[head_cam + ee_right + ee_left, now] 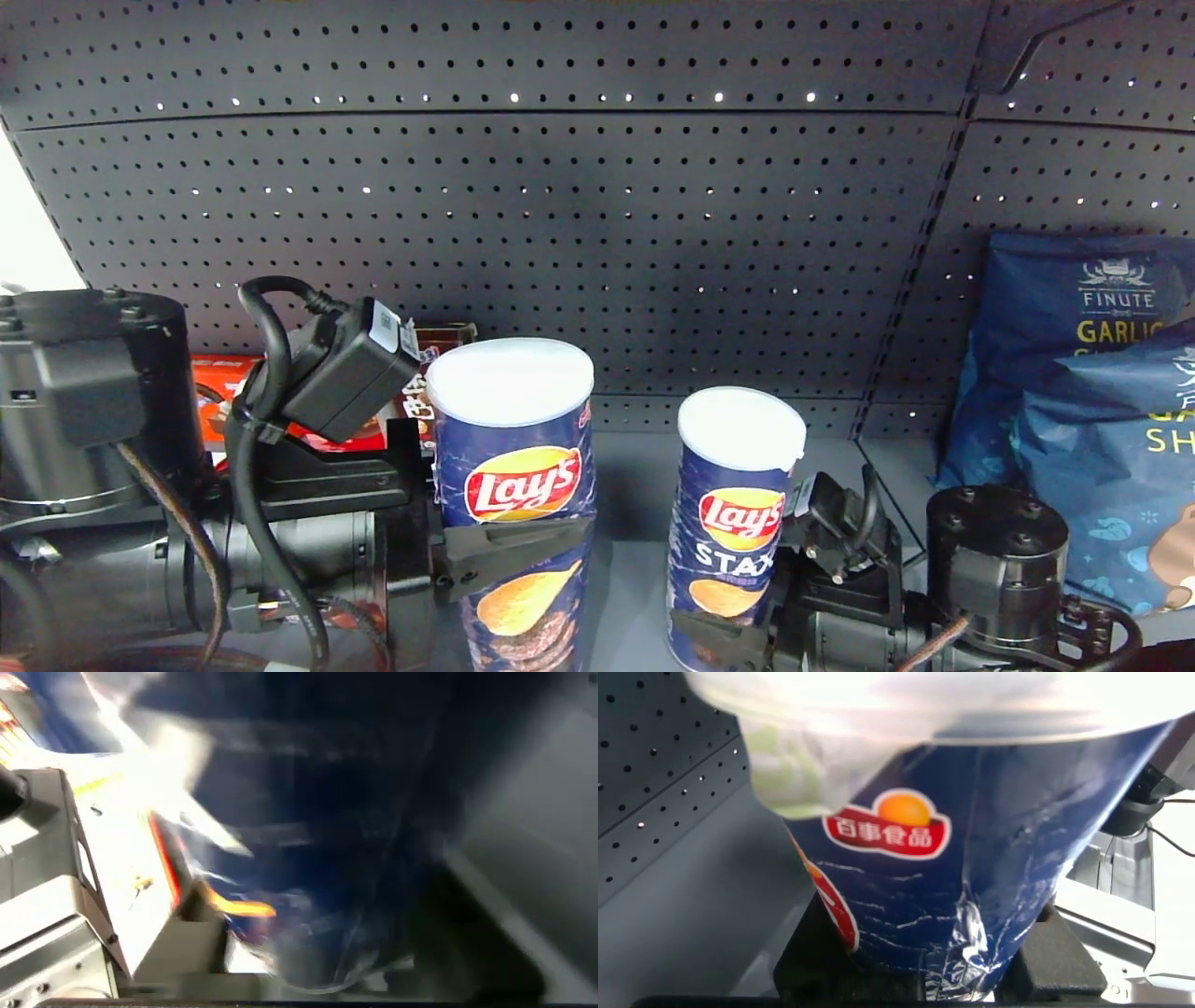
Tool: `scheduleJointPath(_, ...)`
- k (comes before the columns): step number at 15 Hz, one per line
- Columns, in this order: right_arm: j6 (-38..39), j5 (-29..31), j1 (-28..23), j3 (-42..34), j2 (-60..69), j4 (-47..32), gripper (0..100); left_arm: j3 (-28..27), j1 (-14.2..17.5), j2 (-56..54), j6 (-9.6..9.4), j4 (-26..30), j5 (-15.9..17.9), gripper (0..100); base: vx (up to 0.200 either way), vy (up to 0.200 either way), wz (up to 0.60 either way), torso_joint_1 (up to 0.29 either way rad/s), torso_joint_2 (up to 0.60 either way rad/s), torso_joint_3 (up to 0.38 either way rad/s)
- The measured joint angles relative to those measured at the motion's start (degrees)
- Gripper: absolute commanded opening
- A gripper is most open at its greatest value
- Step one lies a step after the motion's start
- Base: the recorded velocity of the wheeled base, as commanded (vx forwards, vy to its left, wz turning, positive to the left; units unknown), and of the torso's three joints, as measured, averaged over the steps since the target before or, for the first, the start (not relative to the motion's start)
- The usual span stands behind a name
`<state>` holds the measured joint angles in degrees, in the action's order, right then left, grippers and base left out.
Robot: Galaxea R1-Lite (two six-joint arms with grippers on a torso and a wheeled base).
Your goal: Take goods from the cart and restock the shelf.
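left chip can [513, 439] upright at lower centre-left, clamped by left gripper [509, 560] | right chip can [738, 485] upright at lower centre-right, being released by right gripper [724, 635] | both were above grey shelf [635, 523], bases hidden | risk: a tilted release or sideways nudge could topple a can into its neighbour or the blue snack bags [1074, 392] at right

Two chip cans [512, 439] [738, 495], two blue snack bags [1046, 355] [1111, 467], and, half hidden, perhaps one red box [219, 387].
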<state>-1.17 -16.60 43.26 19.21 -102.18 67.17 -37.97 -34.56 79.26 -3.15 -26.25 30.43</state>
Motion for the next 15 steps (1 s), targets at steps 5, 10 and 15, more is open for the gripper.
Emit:
scheduleJointPath(5,-0.2,0.1,-0.2,-1.6,1.4,0.0,100,0.0,0.0,0.0,0.00,0.0,0.0,0,0.000,0.000,0.00,0.000,0.00,0.000)
scheduleJointPath(10,-0.4,0.7,-0.3,-7.8,9.3,0.0,100,0.0,-0.1,0.0,-0.02,0.0,-0.1,0,0.000,0.000,0.00,0.000,0.00,0.000)
scheduleJointPath(15,-2.7,4.3,-6.0,-15.5,24.6,-0.7,100,0.0,0.0,-0.1,0.06,0.0,-0.2,0,0.000,0.000,0.00,0.000,0.00,0.000)
